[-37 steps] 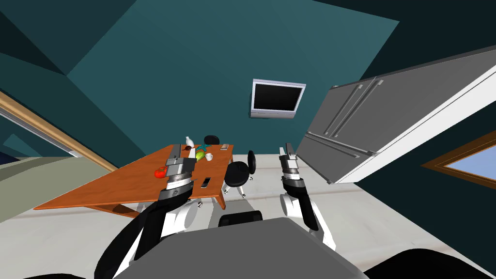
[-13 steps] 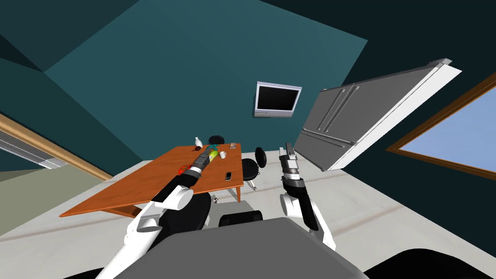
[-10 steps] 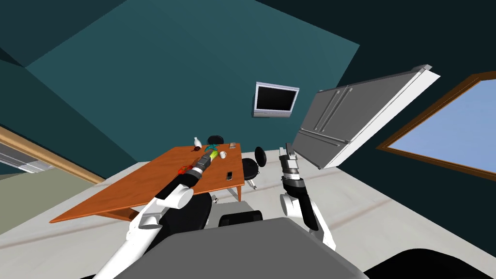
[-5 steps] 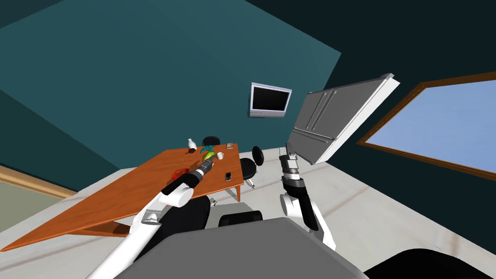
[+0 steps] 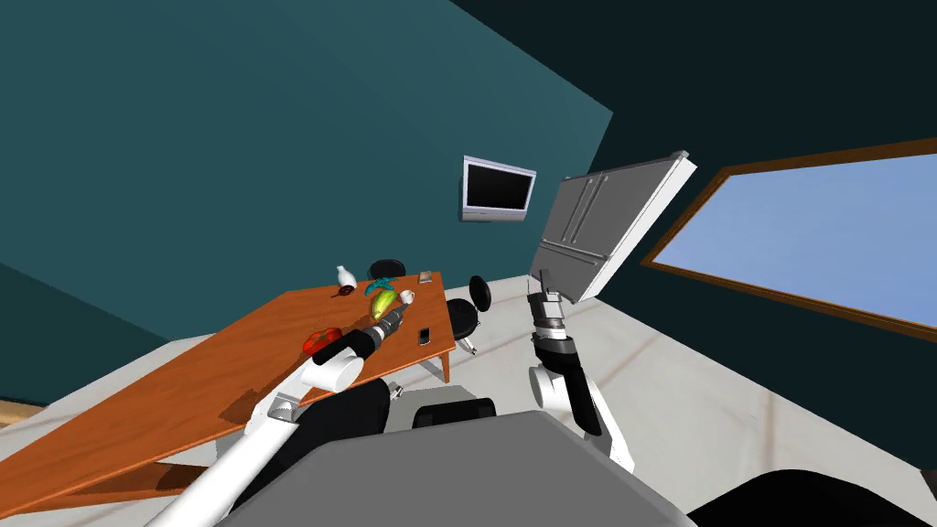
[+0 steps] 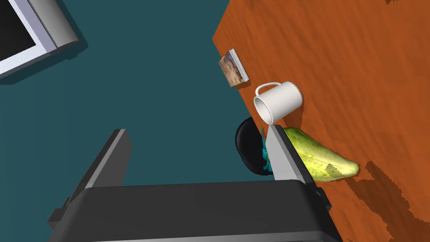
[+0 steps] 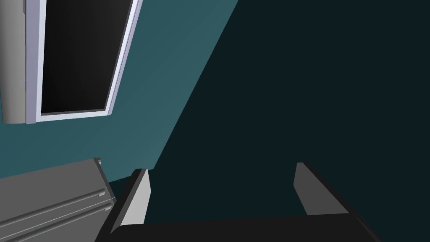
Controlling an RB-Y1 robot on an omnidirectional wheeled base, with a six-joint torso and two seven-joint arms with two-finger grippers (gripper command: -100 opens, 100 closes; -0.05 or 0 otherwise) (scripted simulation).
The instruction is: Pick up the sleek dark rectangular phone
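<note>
The phone [image 5: 424, 336], a small dark rectangle, lies flat on the orange-brown table [image 5: 229, 366], close to the table's right edge. My left arm reaches out over the table. Its gripper [image 5: 403, 313] hangs just left of the phone and slightly beyond it. In the left wrist view that gripper [image 6: 197, 159] is open, nothing between its fingers [image 6: 285, 157], and it looks past a white mug [image 6: 279, 101] and a yellow-green squash-like fruit [image 6: 323, 159]. My right gripper [image 5: 545, 284] is raised off the table to the right, and the right wrist view shows it [image 7: 222, 195] open.
Also on the table are a red object [image 5: 322, 339], a white vase [image 5: 345, 274], the mug [image 5: 405, 296] and a small book [image 5: 425, 276]. Black chairs [image 5: 460, 317] stand by the table's right edge. A grey fridge [image 5: 595, 224] stands further right.
My view has swung, so the table now sits further left. My left arm has stretched out over the table, and its gripper has come closer to the phone. The right arm holds still.
</note>
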